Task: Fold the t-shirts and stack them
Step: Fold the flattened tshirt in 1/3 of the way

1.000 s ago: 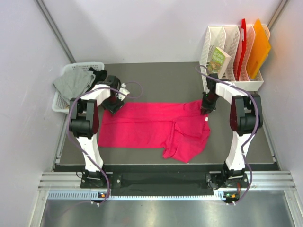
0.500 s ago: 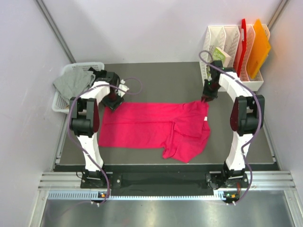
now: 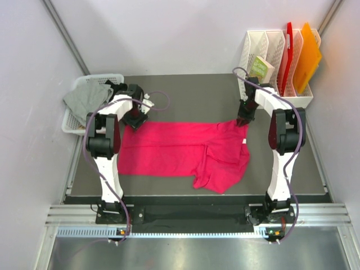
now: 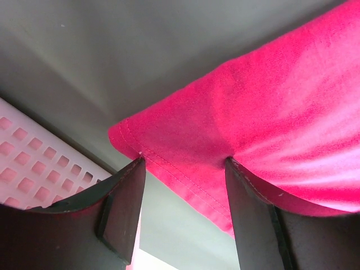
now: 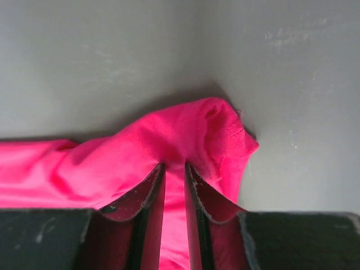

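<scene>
Red shirt [image 3: 180,149] spread on bench [image 3: 191,90], right side rumpled. Right claw [image 3: 243,120] narrow, pinching far-right corner; left claw [image 3: 135,120] wide, straddling far-left hem corner. Light, limp cloth: grip hems at both corners, it'll sag between.

T-shirt [image 3: 180,151] lies on the table [image 3: 191,93], basket [image 3: 71,121] left, rack [image 3: 248,52] far right.
</scene>
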